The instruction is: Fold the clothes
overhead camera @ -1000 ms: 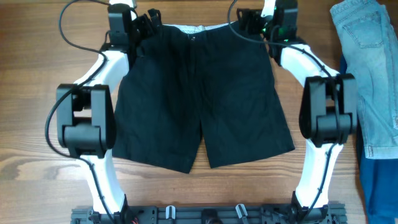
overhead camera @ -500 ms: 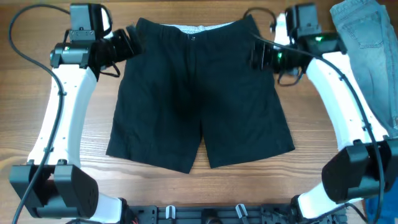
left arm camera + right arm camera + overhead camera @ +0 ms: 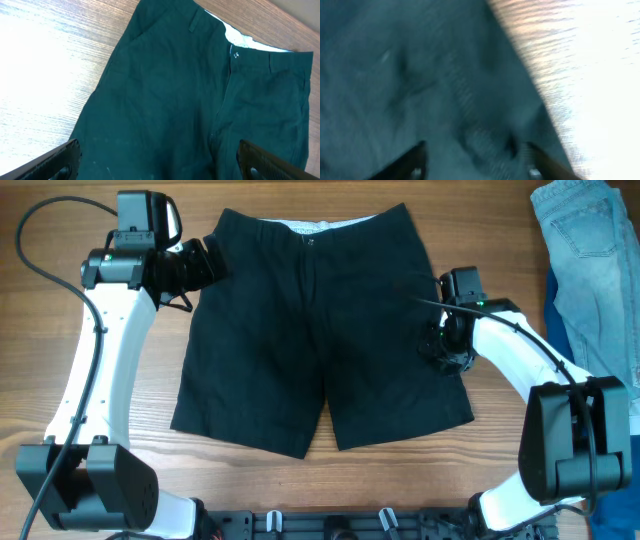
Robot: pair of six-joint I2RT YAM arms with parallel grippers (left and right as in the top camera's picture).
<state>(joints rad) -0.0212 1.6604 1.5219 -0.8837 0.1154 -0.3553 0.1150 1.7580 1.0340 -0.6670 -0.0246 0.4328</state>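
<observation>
Overhead view: I'm seeing black shorts [image 3: 310, 330] lying flat mid-bench [image 3: 500, 240], waistband pointing away from arm bases, legs pointing toward them, long axis running far-to-near. Left gripper [image 3: 205, 262] hovering spread wide beside waist corner. Right gripper [image 3: 447, 350] sitting over shorts' right edge, fabric bunching between fingers; I'm not able to tell whether it's pinching.

Light blue denim jeans [image 3: 590, 270] are lying at the right edge of the wooden table [image 3: 30, 380], while a dark blue garment [image 3: 630, 490] is lying at that table's lower right corner.
</observation>
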